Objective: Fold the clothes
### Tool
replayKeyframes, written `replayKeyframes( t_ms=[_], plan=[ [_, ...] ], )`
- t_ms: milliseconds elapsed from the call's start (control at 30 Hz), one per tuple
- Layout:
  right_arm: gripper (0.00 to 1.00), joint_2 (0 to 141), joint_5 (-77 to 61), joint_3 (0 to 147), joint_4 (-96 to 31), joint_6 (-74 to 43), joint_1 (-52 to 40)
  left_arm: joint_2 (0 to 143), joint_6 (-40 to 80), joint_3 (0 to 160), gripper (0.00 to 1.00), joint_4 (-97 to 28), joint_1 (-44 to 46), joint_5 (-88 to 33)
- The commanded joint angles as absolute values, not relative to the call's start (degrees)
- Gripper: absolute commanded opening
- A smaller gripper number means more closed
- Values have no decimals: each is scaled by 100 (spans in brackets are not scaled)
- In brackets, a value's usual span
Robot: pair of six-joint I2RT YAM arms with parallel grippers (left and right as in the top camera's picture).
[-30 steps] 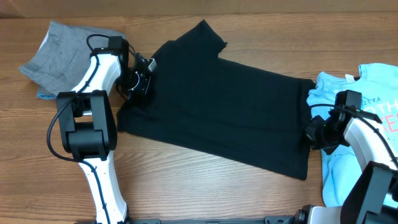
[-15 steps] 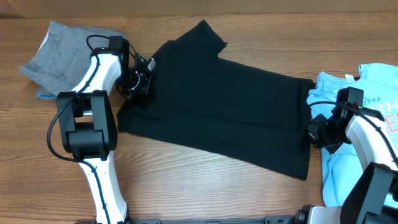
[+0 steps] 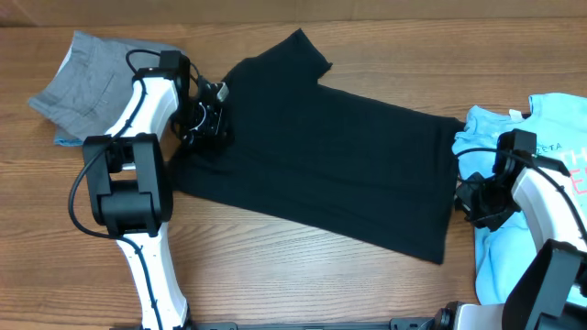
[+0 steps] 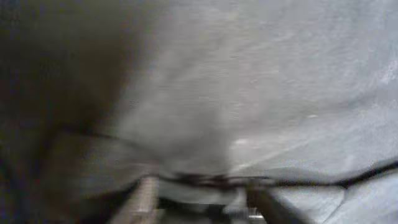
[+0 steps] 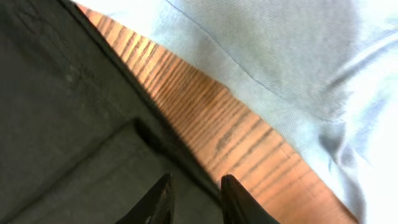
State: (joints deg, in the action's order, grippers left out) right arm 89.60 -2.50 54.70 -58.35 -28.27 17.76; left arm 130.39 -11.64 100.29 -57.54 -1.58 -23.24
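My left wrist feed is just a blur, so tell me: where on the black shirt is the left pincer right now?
Observer: The left pincer is at the left edge of the black shirt. Grey shorts lie further left.
Operator: And the right arm?
Observer: The right pincer is over the shirt's right edge with its fingers slightly apart. A strip of bare table separates the shirt from a light blue tee.
Operator: How is the shirt lying?
Observer: It is spread flat and slanted across the table, with one sleeve pointing toward the far side.
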Motion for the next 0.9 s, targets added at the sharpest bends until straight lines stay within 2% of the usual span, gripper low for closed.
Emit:
replayKeyframes(
  t_ms=[0,100,200,300,367,433,600,700,767,867],
  plan=[
    [28,8672,-176,5994,-6042,-2851,1813,12853,-1153,10444,62,-6023,-268,-1785],
    [29,8482,-672,6160,-6217,-2591,1806,12564,-1181,10901,70,-6567,-270,-1776],
    [29,8407,-1509,6149,-6399,-2263,1793,12366,-1177,11048,71,-6980,-266,-1737],
    [29,8412,-1671,6016,-6670,-2252,1673,12289,-1177,11045,66,-7352,-272,-1739],
    [27,8423,-1660,5804,-6772,-2292,1538,12289,-1175,11026,56,-7559,-270,-1741],
    [20,8423,-1660,5457,-6757,-2681,1389,12289,-1175,10980,54,-7675,-270,-1741],
    [9,8423,-1404,4469,-6296,-3599,1216,12289,-1175,10951,60,-7778,-270,-1741],
    [10,8423,-1354,3922,-5870,-4034,1234,12289,-1175,10951,65,-7780,-270,-1743],
    [6,8423,-1253,3610,-5629,-4294,1299,12289,-1175,10951,66,-7787,-270,-1743],
    [4,8423,-493,3546,-5653,-4700,1579,12289,-1177,10951,69,-7850,-270,-1741]
  ],
)
